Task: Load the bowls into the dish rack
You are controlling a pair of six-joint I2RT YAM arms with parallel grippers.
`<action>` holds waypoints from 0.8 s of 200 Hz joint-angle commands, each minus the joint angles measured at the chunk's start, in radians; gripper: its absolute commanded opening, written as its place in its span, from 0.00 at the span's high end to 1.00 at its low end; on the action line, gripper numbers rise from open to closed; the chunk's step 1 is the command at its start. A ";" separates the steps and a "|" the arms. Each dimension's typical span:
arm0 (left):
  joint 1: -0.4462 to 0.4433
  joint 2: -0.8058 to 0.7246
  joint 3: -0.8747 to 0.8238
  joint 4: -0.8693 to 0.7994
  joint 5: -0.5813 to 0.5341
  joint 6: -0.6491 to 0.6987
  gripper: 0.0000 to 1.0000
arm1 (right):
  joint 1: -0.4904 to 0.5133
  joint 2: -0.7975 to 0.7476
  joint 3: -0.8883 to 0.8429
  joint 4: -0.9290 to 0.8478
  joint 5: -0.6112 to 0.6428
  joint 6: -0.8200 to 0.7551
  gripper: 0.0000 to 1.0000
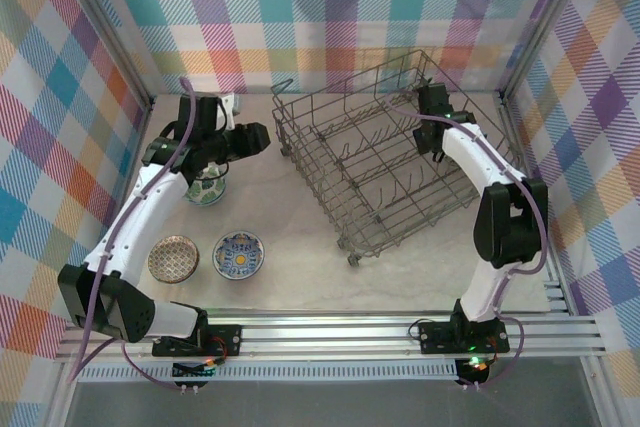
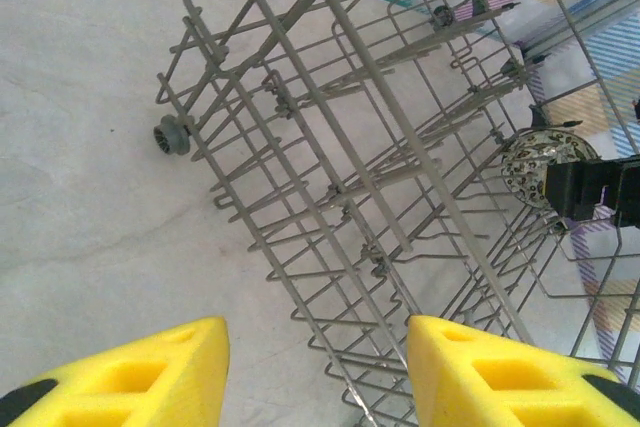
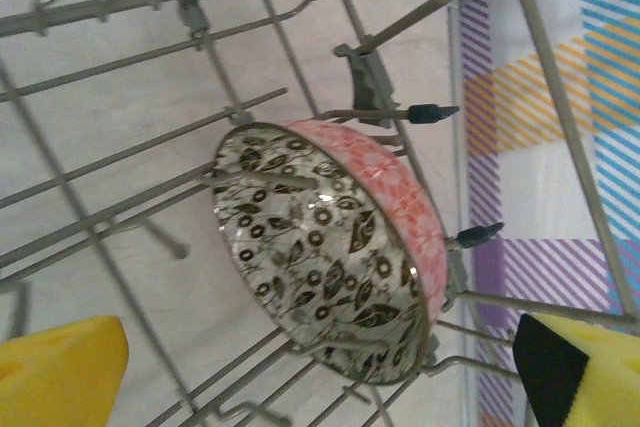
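Right wrist view first: the red-orange bowl (image 3: pixel 330 247) stands on its edge between the tines of the dish rack (image 3: pixel 365 67), its leaf-patterned inside turned towards me. My right fingers (image 3: pixel 320 327) are spread wide at the bottom corners of the frame and touch nothing, so I reckon that bowl is racked. Over to the top external view: three bowls sit on the worktop (image 1: pixel 300 267) at the left of the frame. A greenish bowl (image 1: pixel 207 188) lies right under my left arm, with a tan-brown bowl (image 1: pixel 173 258) and a blue-white bowl (image 1: pixel 238 254) side by side lower down. My left fingers (image 1: pixel 258 137) point at the rack's far-left corner, about half apart, with nothing between them but bare worktop and wire. Next call, I'd say: the right fingers go straight up and clear without nudging the standing bowl, then the left fingers go down for one of the three. What's in the way: upright tines close around the right fingers, and my own left arm hanging over the greenish bowl.
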 commanded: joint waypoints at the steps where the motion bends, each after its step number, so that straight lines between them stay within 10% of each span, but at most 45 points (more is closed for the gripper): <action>1: 0.018 -0.039 -0.028 -0.053 -0.006 0.018 0.50 | 0.006 -0.067 -0.001 -0.052 -0.073 0.056 0.01; 160: 0.018 -0.342 -0.416 -0.516 -0.318 -0.150 0.49 | 0.052 -0.351 -0.129 -0.058 -0.540 0.236 0.01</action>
